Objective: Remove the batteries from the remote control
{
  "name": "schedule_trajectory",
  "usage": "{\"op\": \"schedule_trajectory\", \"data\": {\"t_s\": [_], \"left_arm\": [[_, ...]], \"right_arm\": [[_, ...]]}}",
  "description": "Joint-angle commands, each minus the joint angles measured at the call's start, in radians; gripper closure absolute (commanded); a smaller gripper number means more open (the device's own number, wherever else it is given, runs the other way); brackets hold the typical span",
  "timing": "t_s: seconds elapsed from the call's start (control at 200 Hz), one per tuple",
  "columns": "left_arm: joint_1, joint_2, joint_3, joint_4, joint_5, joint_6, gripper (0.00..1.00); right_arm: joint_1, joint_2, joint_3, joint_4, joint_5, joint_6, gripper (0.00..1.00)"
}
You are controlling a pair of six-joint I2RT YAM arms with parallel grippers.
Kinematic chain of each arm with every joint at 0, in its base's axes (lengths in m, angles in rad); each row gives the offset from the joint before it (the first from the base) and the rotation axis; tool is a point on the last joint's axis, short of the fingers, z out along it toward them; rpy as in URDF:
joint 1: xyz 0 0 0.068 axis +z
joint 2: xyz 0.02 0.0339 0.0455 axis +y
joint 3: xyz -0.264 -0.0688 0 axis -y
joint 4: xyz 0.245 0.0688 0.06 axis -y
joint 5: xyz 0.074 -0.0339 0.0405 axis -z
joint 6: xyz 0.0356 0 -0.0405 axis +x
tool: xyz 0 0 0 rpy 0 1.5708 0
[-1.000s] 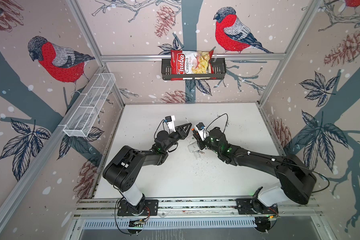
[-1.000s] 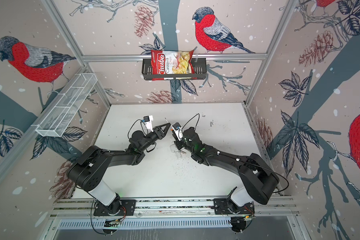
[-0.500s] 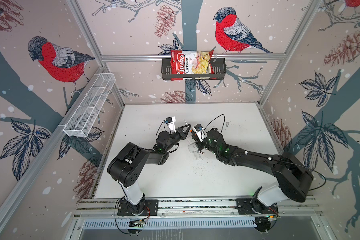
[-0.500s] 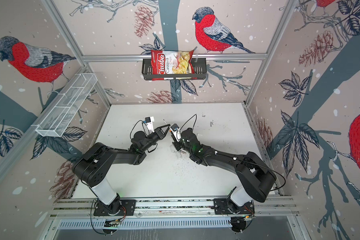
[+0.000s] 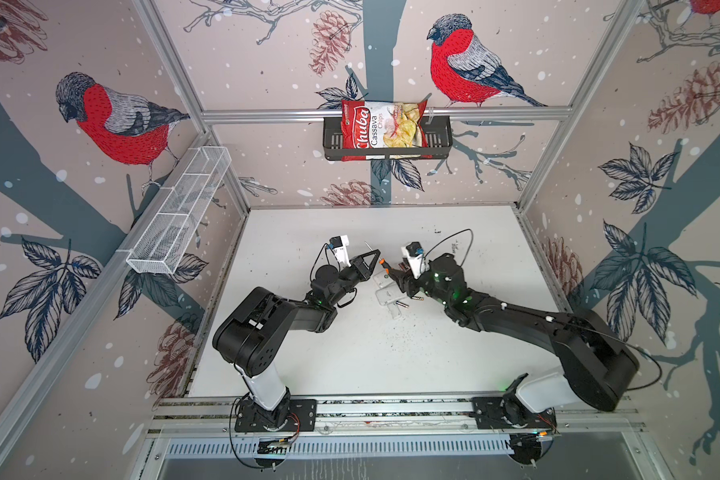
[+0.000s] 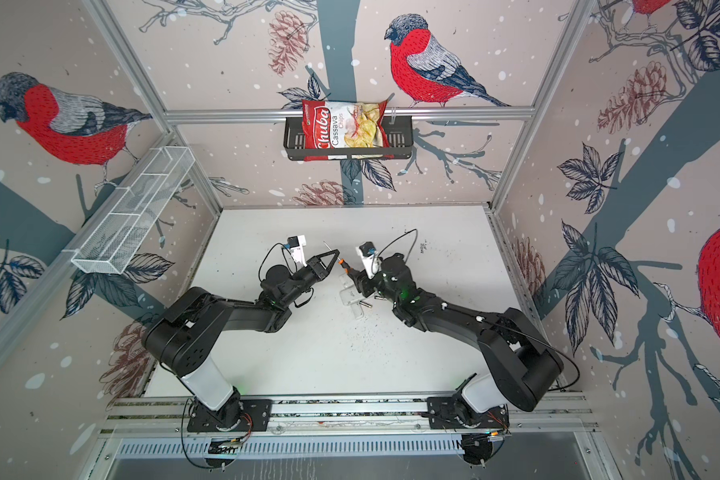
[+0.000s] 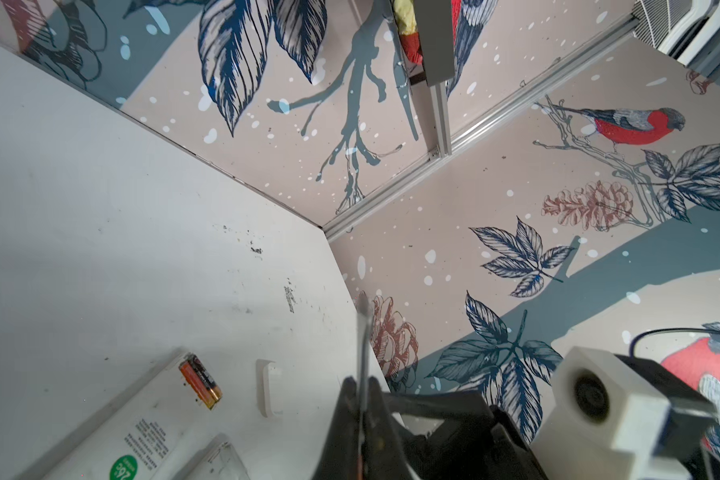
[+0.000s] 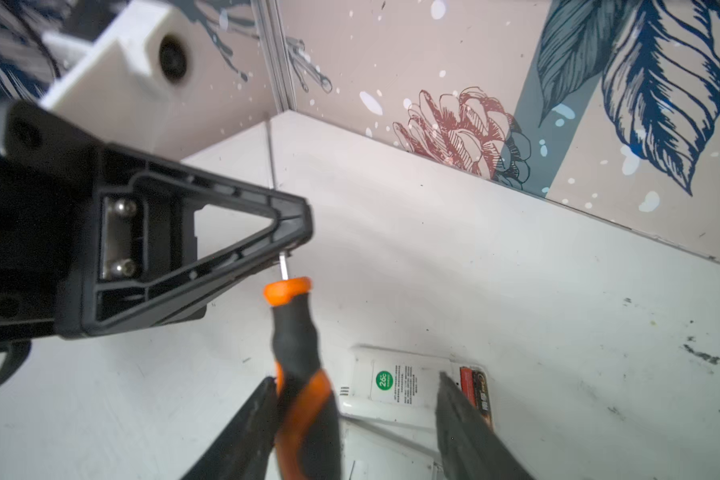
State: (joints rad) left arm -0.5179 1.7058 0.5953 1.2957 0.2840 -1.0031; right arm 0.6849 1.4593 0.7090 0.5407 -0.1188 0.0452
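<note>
Mid-table in both top views, the two arms meet tip to tip over the white table (image 5: pixel 350 365). The left gripper (image 5: pixel 377 253) is clamped tight on the thin metal shaft of the orange-and-black screwdriver (image 5: pixel 382 262), which hangs in the air between them. The right gripper (image 5: pixel 393 274) sits at the handle end. Right below are the white remotes (image 5: pixel 387 296), lying side by side. Two loose batteries (image 5: pixel 402 304) lie on the table just beside them, on the right arm's side.

Left wrist view: the fingers are pressed together at bottom centre with the shaft poking up out of them. At lower left is the stickered remote (image 7: pixel 142 424), back open, with two seated batteries (image 7: pixel 200 380) in its compartment, orange and dark with copper ends. A small white battery cover (image 7: pixel 269 388) lies just beside it.

Right wrist view: the jaws stand well apart at the bottom edge. The screwdriver handle leans on one jaw and the other is clear of it, so no real grip there. The seated batteries peek out at lower right, partly behind that free jaw.
</note>
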Motion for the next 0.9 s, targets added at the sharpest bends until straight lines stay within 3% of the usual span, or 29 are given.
{"op": "schedule_trajectory", "data": {"t_s": [0.0,0.12,0.255,0.41,0.55,0.896], "left_arm": [[0.003,-0.011,0.004,0.055,-0.045,-0.038,1.00],[0.008,0.021,0.000,0.150,-0.081,-0.121,1.00],[0.005,0.076,0.023,0.248,-0.087,-0.215,1.00],[-0.001,0.080,0.026,0.265,-0.117,-0.233,1.00],[-0.002,0.086,0.021,0.265,-0.135,-0.233,1.00],[-0.004,0.120,0.018,0.285,-0.143,-0.234,1.00]], "right_arm": [[-0.109,0.008,-0.027,0.174,-0.332,0.228,0.30],[-0.181,0.096,-0.084,0.484,-0.556,0.506,0.24],[-0.186,0.226,-0.111,0.814,-0.620,0.753,0.19],[-0.171,0.378,-0.091,1.112,-0.642,0.953,0.13],[-0.143,0.477,-0.045,1.220,-0.639,1.028,0.14],[-0.104,0.537,0.062,1.174,-0.600,1.046,0.29]]}}
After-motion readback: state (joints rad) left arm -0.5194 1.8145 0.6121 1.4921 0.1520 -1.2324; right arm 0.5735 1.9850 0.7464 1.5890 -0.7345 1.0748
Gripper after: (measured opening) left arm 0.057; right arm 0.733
